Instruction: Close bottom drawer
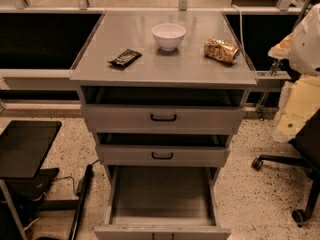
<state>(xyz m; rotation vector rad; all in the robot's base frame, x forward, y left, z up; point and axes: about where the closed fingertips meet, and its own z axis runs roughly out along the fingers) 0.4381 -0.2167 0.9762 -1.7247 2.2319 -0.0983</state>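
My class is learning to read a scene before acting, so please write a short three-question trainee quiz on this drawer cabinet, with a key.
1. True or false: the bottom drawer is pulled far out and its tray shows nothing inside.
2. What stands near the middle of the cabinet top? A) a white bowl B) a red mug C) a green bottle
3. Short answer: where is the claw?

Key: 1 true. 2 A. 3 to the right of the gold can; nothing touches the bottom drawer.
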